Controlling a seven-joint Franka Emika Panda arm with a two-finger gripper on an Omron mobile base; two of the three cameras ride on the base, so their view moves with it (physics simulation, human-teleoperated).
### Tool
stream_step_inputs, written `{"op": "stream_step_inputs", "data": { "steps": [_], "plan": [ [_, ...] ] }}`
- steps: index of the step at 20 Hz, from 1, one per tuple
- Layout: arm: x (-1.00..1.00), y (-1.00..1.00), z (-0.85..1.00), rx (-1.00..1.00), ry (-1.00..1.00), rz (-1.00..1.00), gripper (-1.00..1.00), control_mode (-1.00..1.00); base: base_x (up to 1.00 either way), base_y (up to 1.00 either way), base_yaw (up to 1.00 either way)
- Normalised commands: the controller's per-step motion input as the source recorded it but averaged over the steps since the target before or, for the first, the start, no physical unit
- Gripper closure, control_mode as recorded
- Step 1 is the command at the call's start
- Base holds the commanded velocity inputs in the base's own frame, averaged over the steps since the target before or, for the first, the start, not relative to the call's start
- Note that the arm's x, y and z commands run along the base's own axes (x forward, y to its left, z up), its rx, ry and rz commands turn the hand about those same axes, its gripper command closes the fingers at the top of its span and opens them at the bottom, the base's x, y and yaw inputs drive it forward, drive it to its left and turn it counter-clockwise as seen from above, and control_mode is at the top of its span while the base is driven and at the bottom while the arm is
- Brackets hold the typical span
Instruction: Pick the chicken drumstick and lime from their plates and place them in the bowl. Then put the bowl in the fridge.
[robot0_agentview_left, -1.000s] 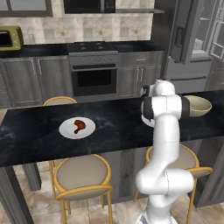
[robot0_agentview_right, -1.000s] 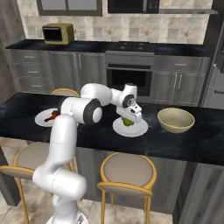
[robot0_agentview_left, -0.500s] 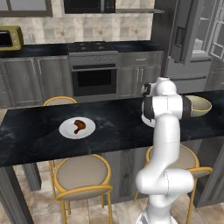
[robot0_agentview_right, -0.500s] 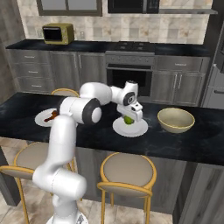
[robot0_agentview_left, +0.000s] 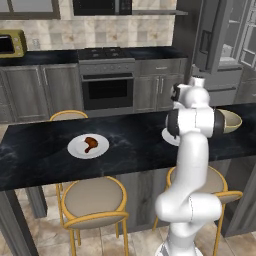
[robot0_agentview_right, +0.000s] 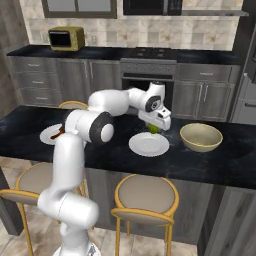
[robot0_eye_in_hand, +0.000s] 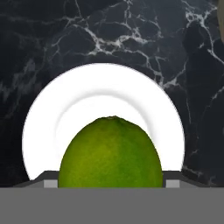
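With the gripper (robot0_agentview_right: 154, 127) clamped on the lime (robot0_agentview_right: 153, 128) above its white plate (robot0_agentview_right: 148, 144), the worry is that round fruit slipping loose mid-swing and rolling past the bowl (robot0_agentview_right: 201, 137) off the counter (robot0_agentview_right: 220, 162).

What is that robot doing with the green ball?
That green ball is a lime. The robot's gripper is holding it up above a bare white plate on the black counter. A tan bowl sits on the counter beside that plate, with nothing seen inside it. Farther along the counter, a chicken drumstick lies on another white plate, untouched.
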Motion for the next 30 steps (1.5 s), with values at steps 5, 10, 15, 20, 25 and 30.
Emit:
{"op": "stream_step_inputs", "data": {
  "steps": [5, 10, 15, 20, 25, 30],
  "plan": [
    [-0.08, -0.60, 0.38, 0.00, -0.01, 0.01, 1.00, -1.00, 0.00, 0.00, 0.00],
    [-0.02, -0.68, 0.28, 0.00, -0.08, 0.00, 1.00, -1.00, 0.00, 0.00, 0.00],
    [0.00, -0.63, 0.21, 0.00, -0.10, 0.03, 1.00, -1.00, 0.00, 0.00, 0.00],
    [0.00, -0.57, 0.00, 0.00, -0.01, 0.05, 1.00, -1.00, 0.00, 0.00, 0.00],
    [0.05, -0.35, -0.09, -0.01, 0.00, 0.07, 1.00, -1.00, 0.00, 0.00, 0.00],
    [0.11, -0.27, -0.14, 0.00, 0.00, 0.10, 1.00, -1.00, 0.00, 0.00, 0.00]
  ]
}}
